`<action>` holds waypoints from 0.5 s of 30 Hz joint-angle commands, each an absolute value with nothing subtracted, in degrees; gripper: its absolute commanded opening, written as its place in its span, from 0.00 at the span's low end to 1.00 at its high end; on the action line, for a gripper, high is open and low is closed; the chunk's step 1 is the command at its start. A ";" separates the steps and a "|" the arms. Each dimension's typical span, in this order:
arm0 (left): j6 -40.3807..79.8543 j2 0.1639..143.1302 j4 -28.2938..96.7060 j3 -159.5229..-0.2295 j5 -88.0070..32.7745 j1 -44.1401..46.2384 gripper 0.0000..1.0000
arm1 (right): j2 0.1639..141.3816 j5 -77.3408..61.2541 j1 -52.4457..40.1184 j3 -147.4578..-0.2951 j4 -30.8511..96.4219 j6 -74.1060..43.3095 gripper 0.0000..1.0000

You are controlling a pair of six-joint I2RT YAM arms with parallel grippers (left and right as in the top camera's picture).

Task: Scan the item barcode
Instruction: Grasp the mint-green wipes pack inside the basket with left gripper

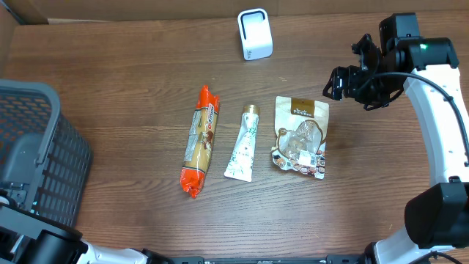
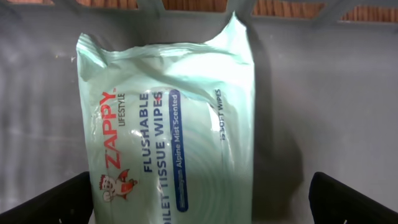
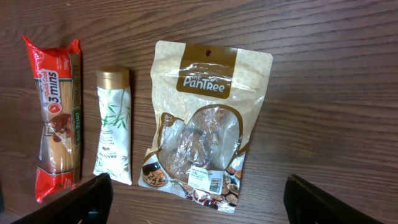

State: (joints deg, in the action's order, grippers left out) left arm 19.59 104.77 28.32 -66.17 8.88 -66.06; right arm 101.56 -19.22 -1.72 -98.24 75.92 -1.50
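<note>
1. Left gripper (image 2: 202,205): jaws wide apart and holding nothing. The fingertips show only at the bottom corners of the left wrist view.
2. Between and beyond those fingertips is a pale green Zappy flushable wipes pack (image 2: 168,118). It lies print-up inside the grey basket (image 2: 323,93), and there is a clear gap to the right finger. Contact on the left side can't be told.
3. The basket sits at the left edge of the wooden table (image 1: 132,66).
4. Right gripper (image 3: 202,199): jaws wide apart and empty. It hovers above the table, just off the pouch's far right corner in the overhead view.
5. Three items lie in a row mid-table, apart from each other:
   - red "3 mins" noodle pack (image 1: 200,141) on the left
   - white tube with gold cap (image 1: 244,142) in the middle
   - PanTree pouch (image 1: 301,137) on the right, front up, with a clear window
6. The pouch has a small white label near its lower end, too small to read.
7. The white barcode scanner (image 1: 256,33) stands at the far edge of the table, well apart from the row.
</note>
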 commanded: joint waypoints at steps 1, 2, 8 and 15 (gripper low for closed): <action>20.78 104.84 27.57 -63.96 9.58 -66.30 0.97 | 101.82 -19.07 -1.91 -98.19 75.75 -1.69 0.88; 20.78 104.90 27.46 -63.55 9.58 -66.30 0.93 | 101.82 -19.07 -1.91 -98.19 75.72 -1.69 0.88; 20.78 104.88 27.75 -62.65 9.19 -66.19 0.04 | 101.82 -19.07 -1.91 -98.19 75.72 -1.67 0.88; 16.36 104.75 30.04 -64.71 8.16 -65.45 0.04 | 101.82 -19.07 -1.91 -98.19 75.75 -1.67 0.88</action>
State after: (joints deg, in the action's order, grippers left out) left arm 20.53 103.81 28.14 -64.55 9.21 -66.04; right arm 101.56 -19.25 -1.72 -98.24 75.88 -1.50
